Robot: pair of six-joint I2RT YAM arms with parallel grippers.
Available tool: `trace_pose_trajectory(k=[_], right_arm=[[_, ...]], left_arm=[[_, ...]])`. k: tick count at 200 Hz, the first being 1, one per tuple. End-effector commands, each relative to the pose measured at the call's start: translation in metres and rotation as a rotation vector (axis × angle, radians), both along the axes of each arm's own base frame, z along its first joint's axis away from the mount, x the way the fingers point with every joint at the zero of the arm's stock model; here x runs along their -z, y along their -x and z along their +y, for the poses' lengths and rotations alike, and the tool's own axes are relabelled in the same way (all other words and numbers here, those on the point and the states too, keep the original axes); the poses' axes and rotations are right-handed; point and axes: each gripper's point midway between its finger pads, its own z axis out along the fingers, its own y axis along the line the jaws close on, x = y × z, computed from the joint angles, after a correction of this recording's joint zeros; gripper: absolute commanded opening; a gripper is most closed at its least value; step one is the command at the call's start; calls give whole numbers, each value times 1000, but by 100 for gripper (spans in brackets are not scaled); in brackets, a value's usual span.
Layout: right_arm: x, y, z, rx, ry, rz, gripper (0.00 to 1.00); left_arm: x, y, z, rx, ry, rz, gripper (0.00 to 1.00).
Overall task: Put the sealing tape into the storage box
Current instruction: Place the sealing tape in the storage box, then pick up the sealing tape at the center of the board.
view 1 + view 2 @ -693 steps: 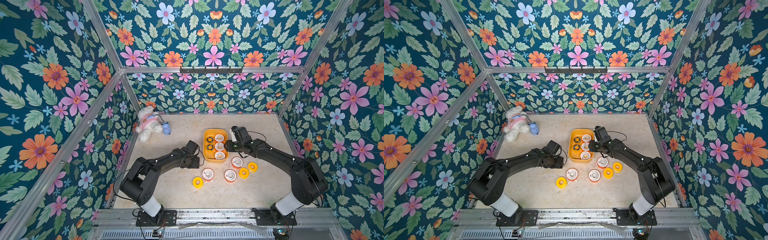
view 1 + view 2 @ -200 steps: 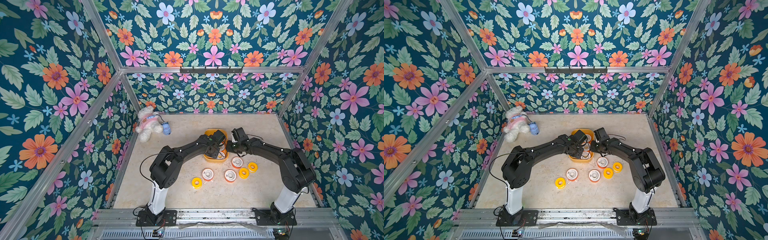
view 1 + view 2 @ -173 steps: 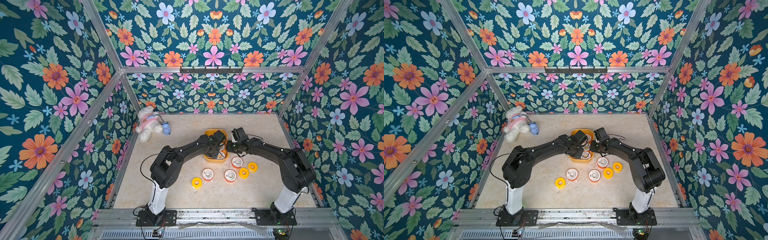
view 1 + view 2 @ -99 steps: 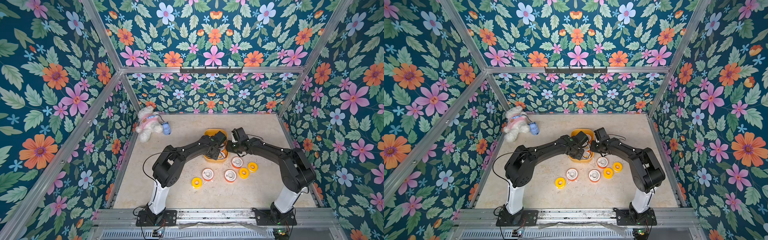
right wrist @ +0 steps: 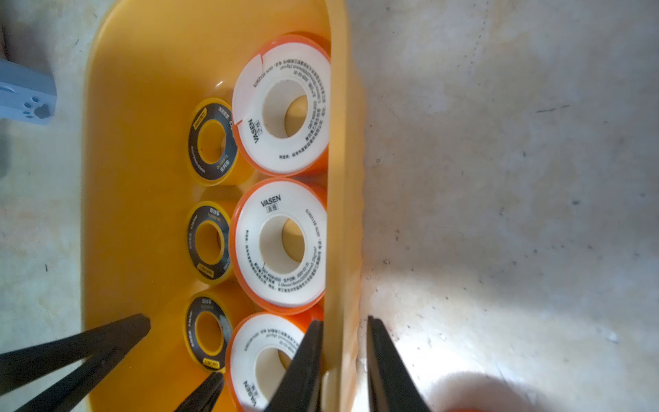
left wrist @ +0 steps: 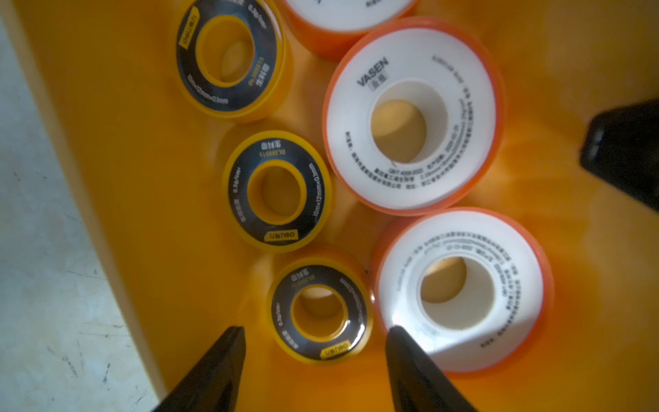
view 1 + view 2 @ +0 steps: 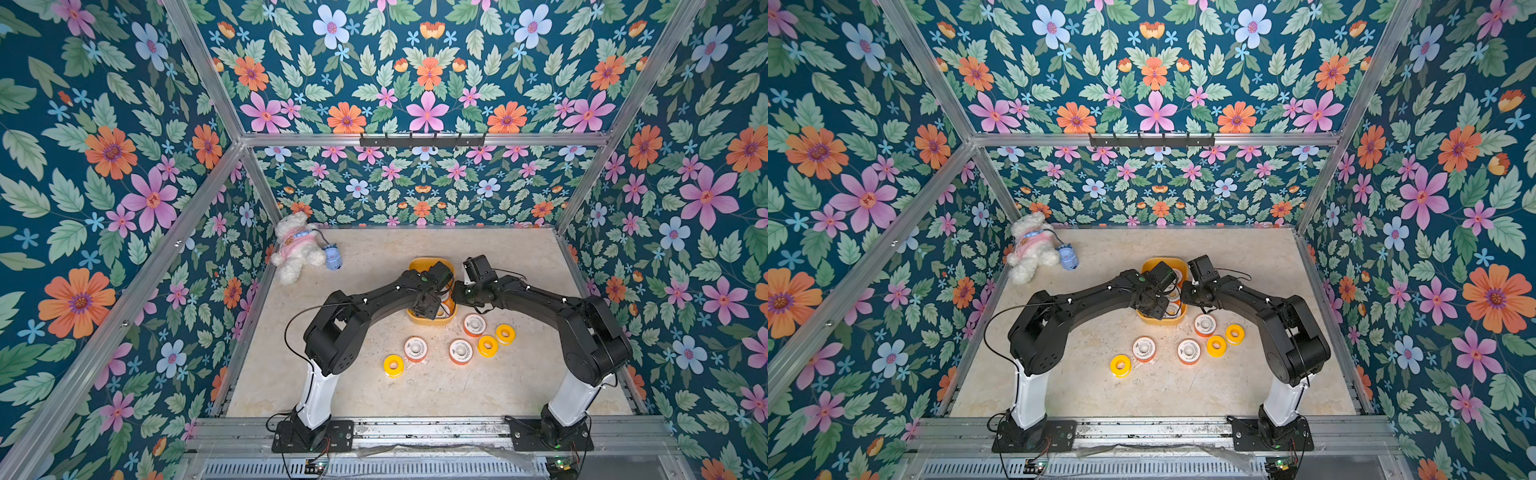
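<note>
Lying flat on the floor of the storage box (image 5: 135,214), six spools of sealing tape (image 5: 281,246) are counted. Three black-and-yellow spools (image 5: 208,240) are lined along one long side; three white-faced spools (image 6: 410,117) with orange rims are lined along the other, against the wall. "VASEN" is read on the white faces, ringed by fine print too small to be made out. On the middle black label a "deli" logo, "DL389515" and "15m×12mm×0.1mm" are read. Six more spools are noted loose on the table (image 7: 415,395), just off the box end nearer the arm bases: three white-and-orange spools (image 7: 460,352) and three yellow spools (image 7: 487,345), all lying flat. The left gripper (image 6: 314,330) is held low inside the box, jaws parted, one finger on each side of the end black-and-yellow spool with a gap at both sides; nothing is gripped. The right gripper (image 5: 344,319) is closed on the box's long wall beside the white row, one finger inside and one outside. A white plush toy (image 7: 297,253) in a pink top is seen at the far left corner of the table, well apart from the box, with a small blue item (image 7: 332,258) just beside it.
</note>
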Motion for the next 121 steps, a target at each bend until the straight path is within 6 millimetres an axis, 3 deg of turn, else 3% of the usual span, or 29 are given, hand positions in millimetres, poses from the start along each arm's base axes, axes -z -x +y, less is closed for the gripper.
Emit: trace_pose_trajectory(k=[1, 53, 56, 62, 94, 121], right_arm=[[-6, -2, -3, 10, 7, -14, 27], [-37, -7, -14, 30, 31, -116, 37], [-49, -7, -15, 33, 23, -143, 37], [-55, -6, -18, 38, 26, -160, 39], [-66, 8, -32, 37, 56, -196, 43], [-62, 26, -39, 13, 69, -182, 44]], left_arm=[[-11, -1, 7, -16, -17, -19, 68], [-76, -11, 12, -85, 157, -213, 67], [-80, -12, 13, -92, 169, -226, 67], [-88, -13, 17, -109, 195, -248, 67], [-116, -16, 49, -220, 317, -328, 67], [-124, -17, 83, -320, 442, -345, 67]])
